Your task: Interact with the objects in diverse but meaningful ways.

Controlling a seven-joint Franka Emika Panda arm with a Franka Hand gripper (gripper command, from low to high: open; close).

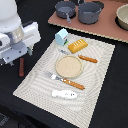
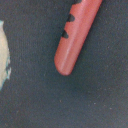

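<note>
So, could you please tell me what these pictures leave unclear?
- Fingers: exterior view, partly hidden behind the arm's white body; hard to make out in the wrist view, though they are open.
- Sausage: wrist view, upper end cut off by the frame.
- Pale shape: wrist view, cut off by the edge, unidentifiable.

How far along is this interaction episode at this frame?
Early, it seems. Done: nothing evident; the bread loaf, carton and plate sit neatly on the mat. In hand: the gripper hangs over the red-brown sausage lying off the mat, not grasped. Left: grasping it and handling the rest.
</note>
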